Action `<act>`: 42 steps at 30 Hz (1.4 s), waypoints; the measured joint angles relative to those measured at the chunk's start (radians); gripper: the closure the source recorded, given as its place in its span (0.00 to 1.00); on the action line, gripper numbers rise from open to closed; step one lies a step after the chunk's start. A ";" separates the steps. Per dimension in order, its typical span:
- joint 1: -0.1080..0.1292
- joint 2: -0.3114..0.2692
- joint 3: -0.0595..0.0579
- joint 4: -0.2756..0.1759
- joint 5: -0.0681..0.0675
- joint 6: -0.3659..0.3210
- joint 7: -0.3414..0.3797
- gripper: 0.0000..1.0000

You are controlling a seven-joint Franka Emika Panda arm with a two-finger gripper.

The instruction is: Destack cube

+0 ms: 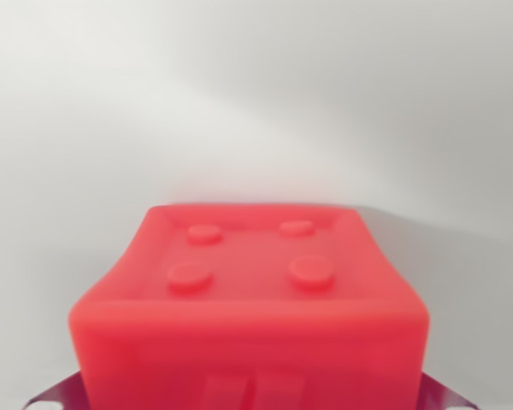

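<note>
from my wrist view the fingers [255,401] barely show: only two dark metallic tips peek out at the bottom corners, one at the wrist view's left [56,398] and one at the wrist view's right, on either side of the red cube [250,299]. whether they press on the cube or stand just off it i cannot tell, because the cube hides the contact. the cube fills the lower middle of the picture, very close to the camera and blurred. its upper face has a raised rim and four round studs [250,254], two nearer and two farther. on the near face, at the bottom edge, i see two upright raised bars [255,391] side by side. the near edge looks rounded and bulging, likely from the closeness of the lens. behind and around the cube lies a plain pale tabletop [256,102], with a soft shadow just past the cube's far edge. what the cube rests on is hidden.
</note>
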 joint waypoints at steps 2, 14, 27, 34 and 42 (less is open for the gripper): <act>0.000 0.003 0.000 0.001 0.000 0.002 0.000 1.00; -0.001 0.006 0.002 0.003 0.000 0.005 0.000 0.00; -0.002 0.009 0.002 0.003 0.000 0.007 0.000 0.00; -0.002 0.009 0.002 0.004 0.000 0.008 0.000 0.00; -0.002 0.009 0.002 0.003 0.000 0.008 0.000 0.00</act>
